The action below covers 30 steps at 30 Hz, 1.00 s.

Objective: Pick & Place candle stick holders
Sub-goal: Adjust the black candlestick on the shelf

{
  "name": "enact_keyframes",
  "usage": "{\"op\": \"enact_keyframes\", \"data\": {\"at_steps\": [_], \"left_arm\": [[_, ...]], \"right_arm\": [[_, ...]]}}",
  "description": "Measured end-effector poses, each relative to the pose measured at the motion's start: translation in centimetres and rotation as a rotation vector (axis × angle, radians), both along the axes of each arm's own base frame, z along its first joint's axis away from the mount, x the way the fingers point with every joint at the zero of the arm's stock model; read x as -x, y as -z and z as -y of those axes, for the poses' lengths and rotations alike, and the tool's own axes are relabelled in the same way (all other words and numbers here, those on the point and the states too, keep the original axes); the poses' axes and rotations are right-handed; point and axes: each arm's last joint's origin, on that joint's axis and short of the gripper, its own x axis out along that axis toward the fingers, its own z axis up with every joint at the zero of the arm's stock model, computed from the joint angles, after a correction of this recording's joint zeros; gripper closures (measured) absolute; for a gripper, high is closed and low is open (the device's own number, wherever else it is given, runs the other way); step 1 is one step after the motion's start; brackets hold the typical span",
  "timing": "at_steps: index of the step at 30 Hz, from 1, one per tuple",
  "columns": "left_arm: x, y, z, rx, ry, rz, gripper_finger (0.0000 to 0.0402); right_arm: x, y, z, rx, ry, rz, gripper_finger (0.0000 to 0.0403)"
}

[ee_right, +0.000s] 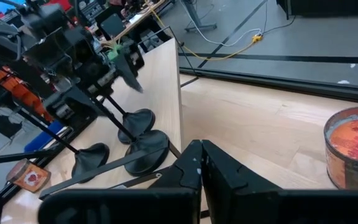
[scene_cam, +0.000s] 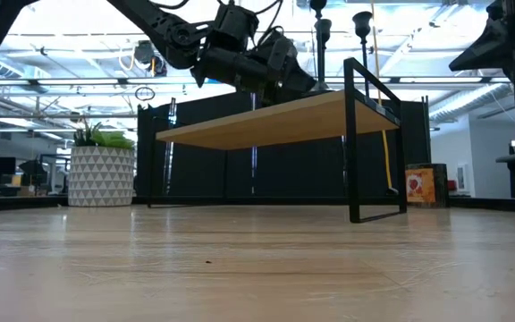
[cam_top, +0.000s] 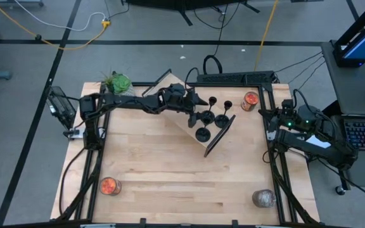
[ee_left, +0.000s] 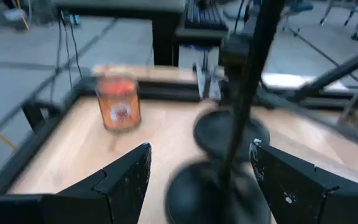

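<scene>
Three black candle stick holders (cam_top: 205,118) (cam_top: 222,119) (cam_top: 202,134) stand on their disc bases on a small raised wooden shelf (cam_top: 185,121) at the table's far middle. My left gripper (cam_top: 199,101) reaches in from the left, open and nearly level. In the left wrist view, its fingers (ee_left: 132,177) stand on either side of one holder's thin stem (ee_left: 244,112), clear of it. That holder's base (ee_left: 207,196) lies below and another base (ee_left: 229,132) just beyond. My right gripper (ee_right: 201,163) is shut on nothing at the table's right edge (cam_top: 274,120).
An orange jar candle (cam_top: 251,100) stands at the far right, just beyond the holders. Another orange jar (cam_top: 109,185) sits near left and a grey jar (cam_top: 263,198) near right. A potted plant (cam_top: 116,82) is at the far left corner. A black frame (cam_top: 220,136) edges the shelf.
</scene>
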Motion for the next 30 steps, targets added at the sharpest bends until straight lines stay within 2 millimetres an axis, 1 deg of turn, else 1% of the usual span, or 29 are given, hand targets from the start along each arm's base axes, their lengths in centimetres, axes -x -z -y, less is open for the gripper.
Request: {"op": "enact_keyframes", "data": {"at_steps": [3, 8, 30], "left_arm": [[-0.3, -0.5, -0.1, -0.006, 0.008, 0.016, 0.0119], [-0.8, 0.5, 0.0, 0.001, 0.022, -0.023, 0.0119], [-0.8, 0.5, -0.1, -0.002, 0.024, -0.023, 0.0119]], "right_arm": [[0.0, 0.0, 0.0, 0.001, 0.0, 0.001, 0.0403], [0.0, 0.0, 0.0, -0.001, 0.0, 0.001, 0.0403], [0.0, 0.0, 0.0, -0.008, 0.002, 0.005, 0.0403]]}}
